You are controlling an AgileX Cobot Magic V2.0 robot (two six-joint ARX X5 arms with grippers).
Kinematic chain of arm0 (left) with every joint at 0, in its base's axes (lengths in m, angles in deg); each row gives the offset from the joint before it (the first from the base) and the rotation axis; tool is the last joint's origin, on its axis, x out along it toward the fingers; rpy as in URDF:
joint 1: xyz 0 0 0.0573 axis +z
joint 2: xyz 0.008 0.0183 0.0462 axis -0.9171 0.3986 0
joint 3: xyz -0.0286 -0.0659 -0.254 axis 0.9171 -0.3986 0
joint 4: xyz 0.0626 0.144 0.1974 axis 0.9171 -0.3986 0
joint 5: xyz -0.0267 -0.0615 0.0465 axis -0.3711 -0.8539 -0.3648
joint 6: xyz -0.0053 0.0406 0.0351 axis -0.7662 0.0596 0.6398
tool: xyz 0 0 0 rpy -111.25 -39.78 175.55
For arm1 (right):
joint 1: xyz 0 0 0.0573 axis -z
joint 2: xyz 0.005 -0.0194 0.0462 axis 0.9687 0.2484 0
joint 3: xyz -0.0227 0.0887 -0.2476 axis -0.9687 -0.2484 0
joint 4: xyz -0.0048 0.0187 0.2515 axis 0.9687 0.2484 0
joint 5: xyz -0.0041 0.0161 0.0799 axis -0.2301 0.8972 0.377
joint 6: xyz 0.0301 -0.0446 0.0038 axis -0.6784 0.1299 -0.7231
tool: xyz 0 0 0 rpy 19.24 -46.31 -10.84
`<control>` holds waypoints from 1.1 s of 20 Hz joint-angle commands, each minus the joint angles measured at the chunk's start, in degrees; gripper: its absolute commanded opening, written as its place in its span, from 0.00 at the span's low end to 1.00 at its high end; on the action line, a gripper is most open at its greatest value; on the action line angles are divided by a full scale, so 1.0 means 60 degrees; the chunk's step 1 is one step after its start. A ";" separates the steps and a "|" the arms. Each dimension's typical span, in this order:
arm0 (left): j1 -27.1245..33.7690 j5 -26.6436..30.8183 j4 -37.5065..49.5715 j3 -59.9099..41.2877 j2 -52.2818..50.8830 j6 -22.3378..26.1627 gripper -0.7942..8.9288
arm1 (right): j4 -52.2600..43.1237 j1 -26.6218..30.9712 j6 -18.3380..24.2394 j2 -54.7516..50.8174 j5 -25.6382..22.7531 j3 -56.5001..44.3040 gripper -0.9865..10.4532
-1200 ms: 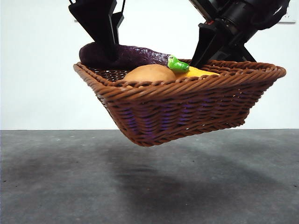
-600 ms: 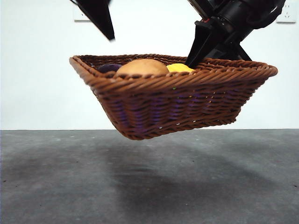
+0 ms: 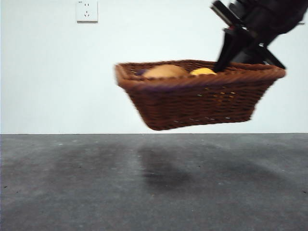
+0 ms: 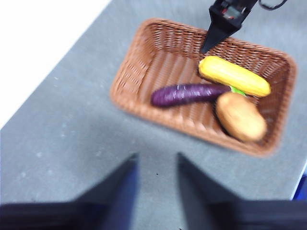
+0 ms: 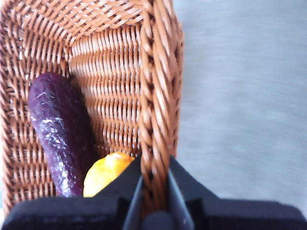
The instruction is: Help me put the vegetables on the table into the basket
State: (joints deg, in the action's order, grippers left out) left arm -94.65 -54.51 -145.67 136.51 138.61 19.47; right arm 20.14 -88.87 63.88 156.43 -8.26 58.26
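Front view: the basket (image 3: 199,98) hangs in the air, clear of the bench (image 3: 154,192), with its shadow on the grey surface below. The right end effector (image 3: 226,60) comes in from the upper right and grips the basket's rim near its right end. The brown potato (image 3: 165,71) and the yellow vegetable (image 3: 202,71) rise just above the rim; a sliver of purple shows beside the potato. A wall socket (image 3: 86,10) sits high on the white wall.

Left wrist view: the left end effector (image 4: 154,179) is held well apart from the basket (image 4: 139,76), its jaws parted with nothing between them. All three vegetables lie inside: the eggplant (image 4: 187,94) across the middle, the yellow vegetable (image 4: 234,76) beside it, the potato (image 4: 240,116) touching both at one end.

Right wrist view: the right end effector (image 5: 154,184) is clamped on the basket wall (image 5: 156,96), one jaw inside and one outside. The eggplant (image 5: 60,129) and yellow vegetable (image 5: 106,172) lie inside, just beside the inner jaw.
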 commanded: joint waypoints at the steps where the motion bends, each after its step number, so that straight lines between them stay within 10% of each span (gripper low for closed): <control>1: 0.0036 0.0000 -0.0189 -0.0033 -0.0481 -0.0685 0.08 | 0.0011 0.0543 0.0051 0.0000 0.0109 0.0015 0.08; 22: 0.0036 0.0015 -0.0554 -0.0033 -0.1271 -0.1144 0.08 | -0.0040 0.1854 0.1599 0.2594 -0.1843 0.0015 0.08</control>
State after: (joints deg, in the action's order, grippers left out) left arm -94.63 -54.47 -149.15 136.51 131.20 13.20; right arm 20.45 -77.73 72.97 171.44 -18.97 58.28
